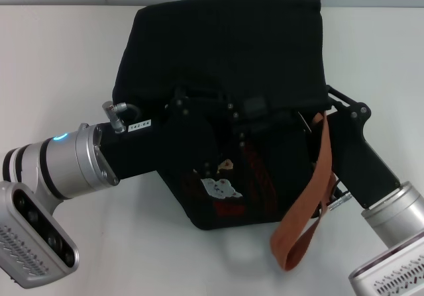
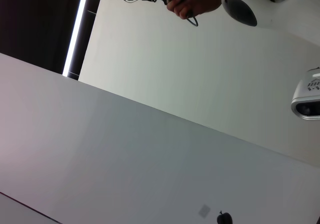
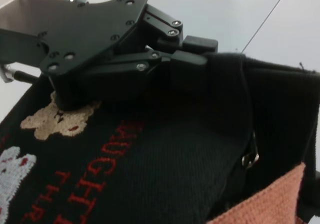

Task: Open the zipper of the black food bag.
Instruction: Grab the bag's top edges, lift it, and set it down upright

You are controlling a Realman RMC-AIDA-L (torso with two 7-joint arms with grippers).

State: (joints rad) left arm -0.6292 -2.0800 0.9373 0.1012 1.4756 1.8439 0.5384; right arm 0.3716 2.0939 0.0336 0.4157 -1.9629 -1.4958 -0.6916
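In the right wrist view, the left gripper [image 3: 200, 58] shows its black linkage jaws brought together on a fold of black fabric at the upper edge of the black food bag [image 3: 165, 169]; the head view shows the same gripper [image 1: 255, 110] only as dark metal against dark cloth, so the pinch cannot be read there. The right gripper [image 1: 318, 114] reaches in at the bag's right side, its black body showing in the head view, but how its jaws stand cannot be told from any view. Only the right wrist view gives the close detail: a small silvery metal pull tab [image 3: 250, 159] hanging at the bag's corner seam, the tan bear patch [image 3: 57, 119] just under the left gripper's linkage, red lettering [image 3: 90, 179] running down the side, and an edge of the rust-brown strap [image 3: 270, 204]. The head view gives the layout: the bag [image 1: 225, 44] sits in the middle of the white table [image 1: 53, 71], tilted toward the robot, with the strap [image 1: 308, 203] looping down the front right. The left wrist view shows none of this, only a pale wall [image 2: 150, 159] and a person's hand [image 2: 187, 3] far off.
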